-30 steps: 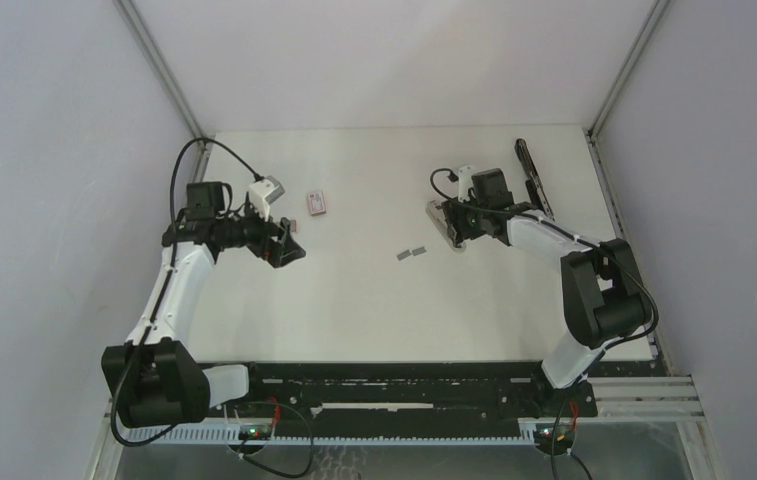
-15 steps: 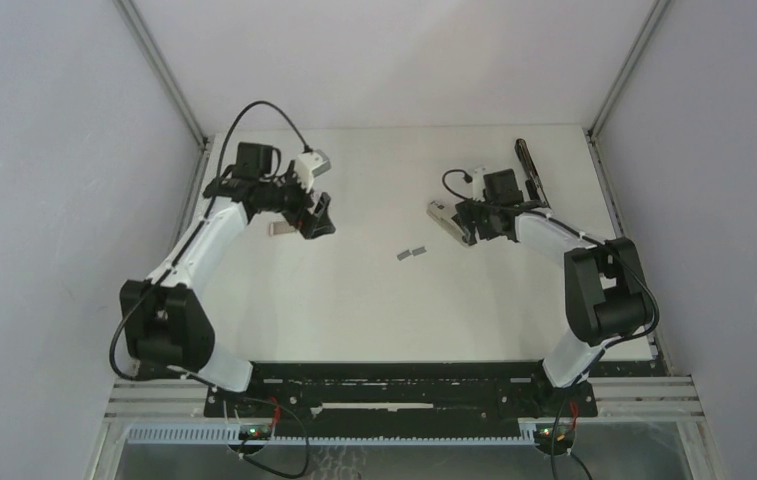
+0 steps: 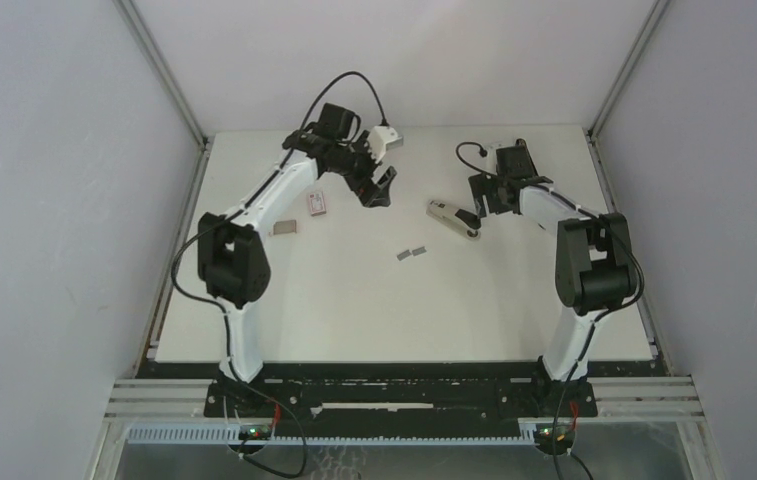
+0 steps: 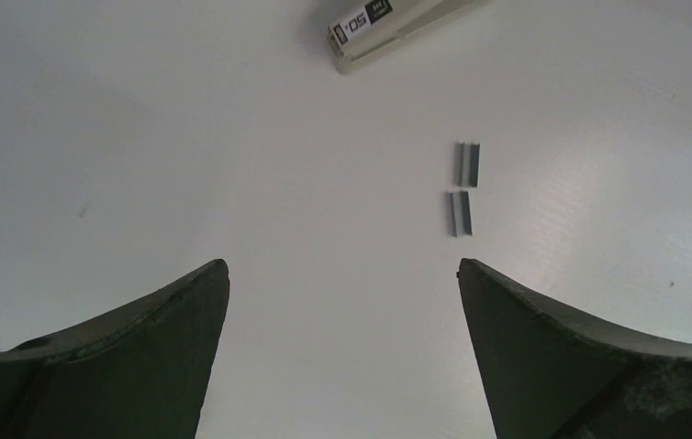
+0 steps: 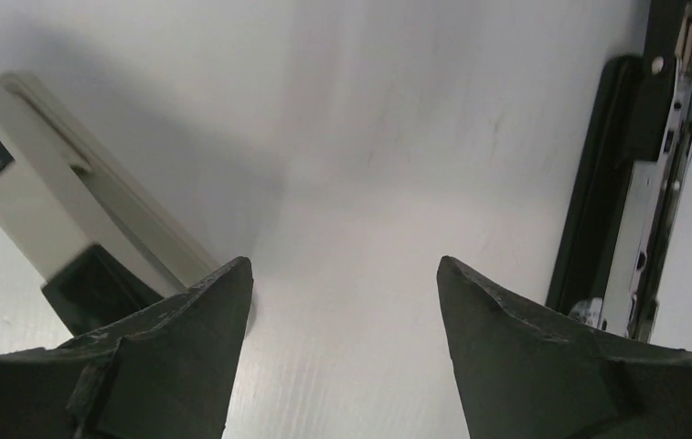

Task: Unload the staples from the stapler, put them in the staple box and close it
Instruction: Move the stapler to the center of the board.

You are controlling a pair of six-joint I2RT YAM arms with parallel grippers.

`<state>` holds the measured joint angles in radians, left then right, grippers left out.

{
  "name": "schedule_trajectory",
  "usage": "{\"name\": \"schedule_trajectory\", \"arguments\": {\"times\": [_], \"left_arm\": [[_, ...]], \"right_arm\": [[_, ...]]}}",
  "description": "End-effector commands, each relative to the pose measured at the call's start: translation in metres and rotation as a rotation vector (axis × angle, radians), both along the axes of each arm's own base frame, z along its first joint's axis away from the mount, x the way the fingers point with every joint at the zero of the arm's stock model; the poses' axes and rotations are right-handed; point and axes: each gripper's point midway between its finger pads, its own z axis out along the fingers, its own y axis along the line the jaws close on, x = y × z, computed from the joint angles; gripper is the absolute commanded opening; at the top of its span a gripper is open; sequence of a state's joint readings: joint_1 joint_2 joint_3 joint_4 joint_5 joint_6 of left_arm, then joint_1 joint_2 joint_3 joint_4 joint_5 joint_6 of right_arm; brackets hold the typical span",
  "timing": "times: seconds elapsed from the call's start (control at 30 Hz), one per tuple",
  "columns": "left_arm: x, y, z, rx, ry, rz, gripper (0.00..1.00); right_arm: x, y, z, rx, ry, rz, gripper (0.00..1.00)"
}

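Note:
Two short silvery staples strips (image 3: 411,253) lie on the white table near the middle; in the left wrist view they lie end to end (image 4: 463,187), ahead and to the right of my fingers. A cream stapler (image 3: 452,217) lies closed to their right. A black stapler (image 5: 634,201) with a bare metal rail lies further right. My left gripper (image 3: 378,190) is open and empty above the far middle of the table. My right gripper (image 3: 481,203) is open and empty, between the cream stapler (image 5: 49,229) and the black one.
A small flat white-and-red box (image 3: 318,203) lies left of my left gripper. A small grey-brown piece (image 3: 284,228) lies further left. The grey walls (image 3: 74,200) close in the table on three sides.
My left arm has swung from the left side to the far middle, uncovering the small white-and-red box. My right gripper has drawn back off the cream stapler toward the far right.

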<state>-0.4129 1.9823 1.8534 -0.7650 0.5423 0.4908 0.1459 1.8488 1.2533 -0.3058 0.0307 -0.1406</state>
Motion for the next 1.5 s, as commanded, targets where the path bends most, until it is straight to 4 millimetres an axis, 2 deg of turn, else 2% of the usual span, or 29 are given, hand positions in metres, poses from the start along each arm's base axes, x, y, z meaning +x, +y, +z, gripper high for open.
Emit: {"name": "schedule_trajectory", "arguments": {"times": [0.0,0.17,0.2,0.4,0.53,0.57,0.63,0.73,0.83,0.97,1.07,1.27,1.47], "left_arm": [[0.015,-0.024,0.013,0.021,-0.059,-0.046,1.00],[0.024,-0.042,0.001,0.041,-0.103,-0.144,1.00],[0.018,-0.054,-0.002,0.059,-0.129,-0.208,1.00],[0.014,-0.086,-0.013,0.093,-0.228,-0.336,1.00],[0.010,-0.100,-0.015,0.066,-0.210,-0.334,1.00],[0.009,-0.101,-0.014,0.052,-0.196,-0.328,1.00],[0.005,-0.101,-0.013,0.041,-0.169,-0.314,1.00],[-0.006,-0.088,-0.011,0.033,-0.126,-0.295,1.00],[-0.019,-0.068,0.004,-0.002,-0.114,-0.257,1.00],[-0.037,-0.031,0.006,-0.028,-0.088,-0.173,1.00],[-0.044,0.006,0.006,-0.045,-0.080,-0.100,1.00],[-0.070,0.060,-0.004,-0.052,-0.057,-0.012,1.00],[-0.092,0.086,-0.003,-0.078,-0.078,0.029,1.00]], "right_arm": [[0.025,0.011,0.022,0.064,-0.058,-0.006,0.74],[0.026,0.002,0.036,0.112,-0.035,-0.071,0.76],[0.024,0.001,0.040,0.138,-0.036,-0.074,0.76],[-0.008,-0.005,0.069,0.283,-0.031,-0.002,0.78],[-0.035,0.013,0.078,0.304,-0.055,0.218,0.79],[-0.045,0.018,0.072,0.308,-0.044,0.277,0.79],[-0.053,0.028,0.077,0.315,-0.055,0.382,0.81],[-0.055,0.041,0.084,0.300,-0.085,0.509,0.84],[-0.051,0.054,0.084,0.252,-0.086,0.600,0.84],[-0.042,0.069,0.068,0.191,-0.042,0.669,0.84],[-0.036,0.077,0.056,0.153,-0.001,0.696,0.84],[-0.019,0.087,0.045,0.082,0.036,0.714,0.81],[-0.007,0.090,0.030,0.057,0.099,0.714,0.74]]}}
